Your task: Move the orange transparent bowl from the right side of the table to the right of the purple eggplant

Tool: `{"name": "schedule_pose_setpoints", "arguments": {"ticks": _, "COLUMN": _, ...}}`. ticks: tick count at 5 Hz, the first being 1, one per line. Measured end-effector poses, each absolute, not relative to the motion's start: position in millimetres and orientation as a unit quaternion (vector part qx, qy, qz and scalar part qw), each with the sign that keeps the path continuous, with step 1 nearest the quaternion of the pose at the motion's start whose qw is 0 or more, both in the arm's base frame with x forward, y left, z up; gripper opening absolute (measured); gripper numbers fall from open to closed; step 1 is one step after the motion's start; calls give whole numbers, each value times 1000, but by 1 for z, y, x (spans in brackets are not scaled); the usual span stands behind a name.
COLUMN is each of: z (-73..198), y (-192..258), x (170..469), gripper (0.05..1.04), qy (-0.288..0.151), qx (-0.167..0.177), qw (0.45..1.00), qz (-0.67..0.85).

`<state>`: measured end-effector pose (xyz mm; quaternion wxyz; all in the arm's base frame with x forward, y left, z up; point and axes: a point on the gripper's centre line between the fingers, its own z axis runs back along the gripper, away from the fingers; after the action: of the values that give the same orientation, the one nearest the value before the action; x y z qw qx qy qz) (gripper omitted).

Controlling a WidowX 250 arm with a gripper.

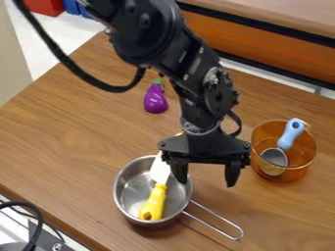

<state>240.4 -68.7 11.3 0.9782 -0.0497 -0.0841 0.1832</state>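
A wood-grain table (72, 132) spans the scene, with pale flooring (68, 32) beyond its upper-left edge, an orange panel (275, 61) along the far side, and red and blue objects (44, 7) in the upper-left corner. My black arm (147, 29) hangs over the work, a cable (59, 56) looped at its side.

My gripper (207, 182) holds nothing, its two fingers well apart, one overlapping the right rim of a metal pan (122, 188); I cannot tell whether they touch. Were I to descend here, that finger could strike the rim and tip or skid the pan, and a sideways sweep could catch its wire handle (222, 225). Too far right, I could knock the amber pot (301, 157) beside me.

A yellow-handled spatula (154, 201) lies in the pan, blade slanting up toward my gripper; an off-center pinch could roll it. A blue-handled ladle (290, 135) leans inside the pot; a bump could topple it. A purple toy eggplant (155, 102) lies behind.
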Motion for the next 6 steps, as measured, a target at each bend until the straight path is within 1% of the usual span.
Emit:
{"name": "schedule_pose_setpoints", "arguments": {"ticks": 1, "z": 16, "y": -75, "x": 248, "gripper": 999, "qy": -91, "qx": -70, "qw": 972, "qz": 204}}
{"name": "schedule_pose_setpoints", "arguments": {"ticks": 2, "z": 27, "y": -82, "x": 263, "gripper": 999, "qy": -111, "qx": -77, "qw": 966, "qz": 219}}
{"name": "schedule_pose_setpoints", "arguments": {"ticks": 4, "z": 39, "y": -76, "x": 302, "gripper": 999, "qy": -133, "qx": -90, "qw": 963, "qz": 219}}
{"name": "schedule_pose_setpoints", "arguments": {"ticks": 6, "z": 23, "y": -81, "x": 322, "gripper": 999, "qy": -135, "qx": -69, "qw": 961, "qz": 232}}
